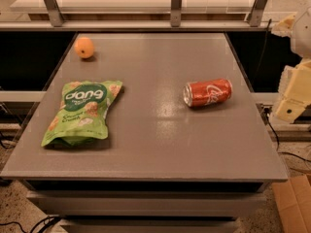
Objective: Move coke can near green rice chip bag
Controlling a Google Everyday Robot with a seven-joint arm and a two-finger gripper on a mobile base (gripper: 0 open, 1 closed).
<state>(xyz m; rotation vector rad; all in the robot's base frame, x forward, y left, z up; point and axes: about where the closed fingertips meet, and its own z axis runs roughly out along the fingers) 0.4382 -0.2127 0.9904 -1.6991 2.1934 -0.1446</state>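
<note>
**Showing arm pose and object count on the grey table**

Seen at the far right edge, off the tabletop: cream arm segments stacked one above another, ending low in the gripper, beside the table's right rim and well apart from every object. Degree of opening: cannot tell. Any hold: holding nothing.

Counted on the surface:
- One coke can, lying on its side right of centre, silver end facing left.
- One green rice chip bag, lying flat near the left edge, well apart from the can.
- One orange, near the far left corner.
</note>
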